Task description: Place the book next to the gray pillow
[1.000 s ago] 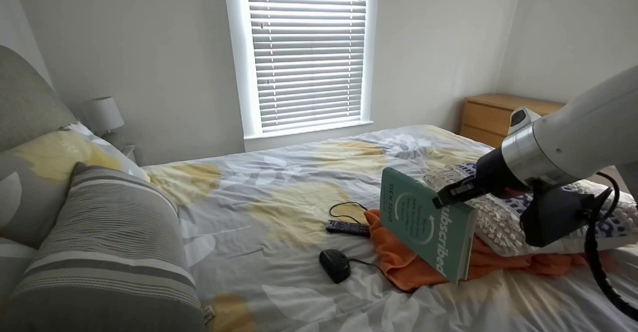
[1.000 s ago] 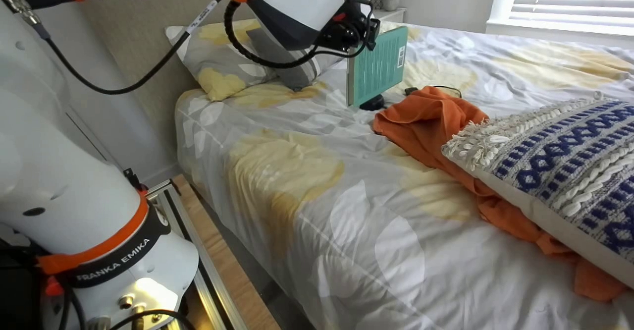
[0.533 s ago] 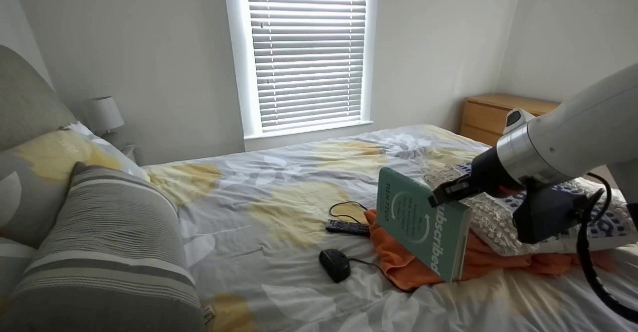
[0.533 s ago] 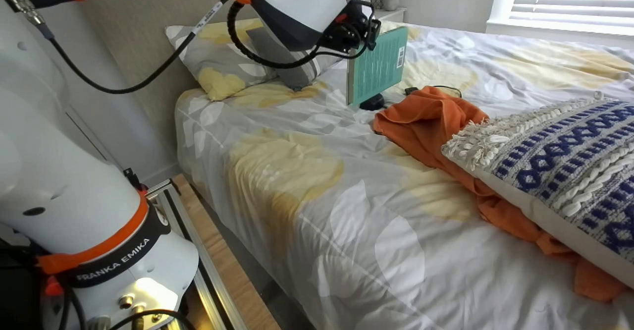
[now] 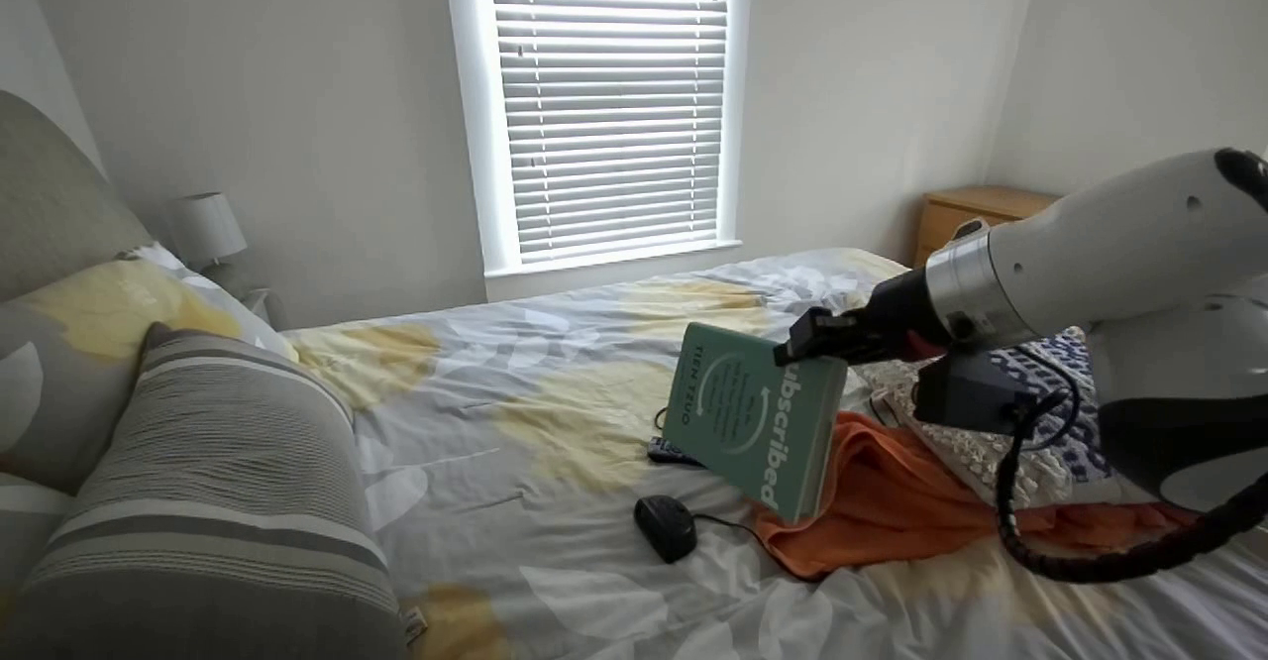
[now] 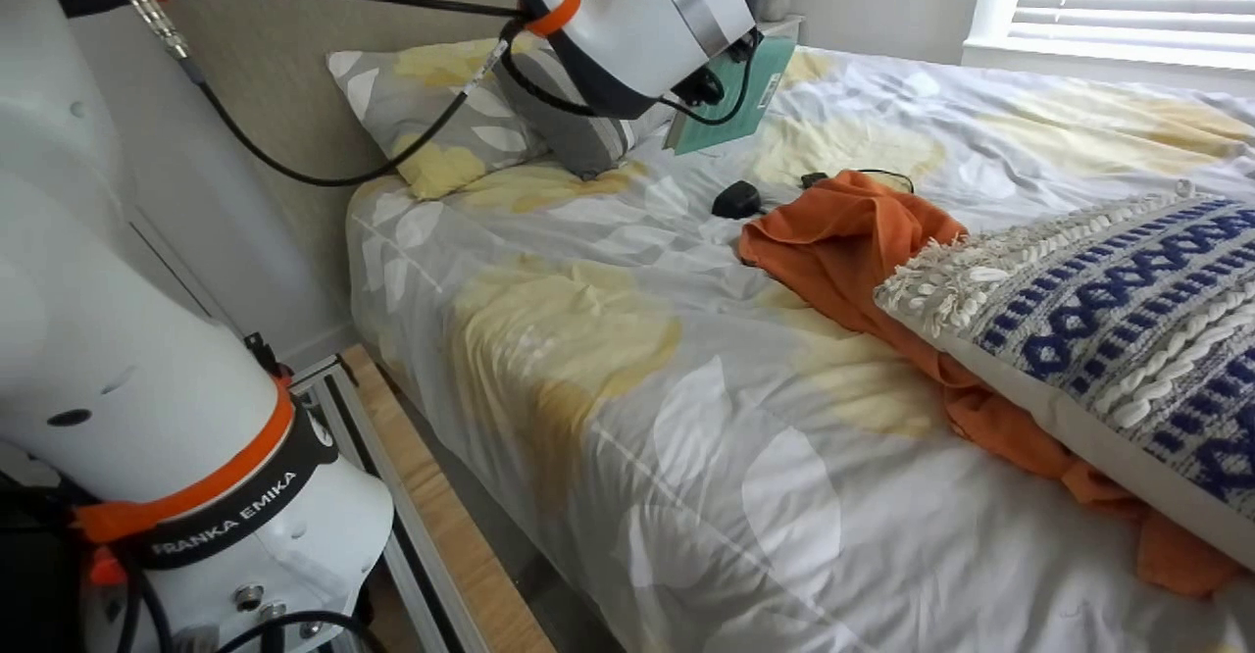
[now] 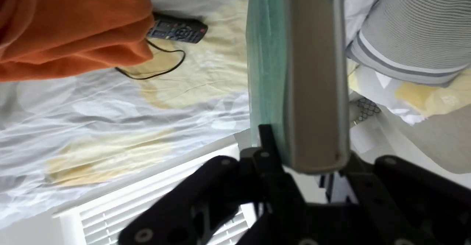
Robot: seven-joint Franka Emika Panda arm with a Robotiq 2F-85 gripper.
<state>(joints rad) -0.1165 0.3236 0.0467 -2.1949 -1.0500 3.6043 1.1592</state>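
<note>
My gripper (image 5: 792, 351) is shut on the teal-green book (image 5: 728, 407) at one edge and holds it tilted above the bed. The wrist view shows the book (image 7: 266, 61) edge-on between the fingers (image 7: 307, 153); the far finger is mostly hidden behind it. In an exterior view the arm partly covers the book (image 6: 755, 94). The gray striped pillow (image 5: 233, 472) lies at the headboard end, well apart from the book in that view. It also shows behind the arm (image 6: 578, 128) and at the upper right of the wrist view (image 7: 415, 42).
A black mouse (image 5: 666, 527) with a cable lies on the bed between book and gray pillow. A remote (image 5: 674, 452) lies by the orange cloth (image 5: 882, 516). The blue-white knit pillow (image 6: 1108, 329) rests on the cloth. A floral pillow (image 5: 109, 318) leans behind the gray pillow.
My gripper has carried the book toward the gray pillow and the headboard and a little higher. The book's tilt has changed slightly, and the mouse now shows fully below it. The other things stay put.
</note>
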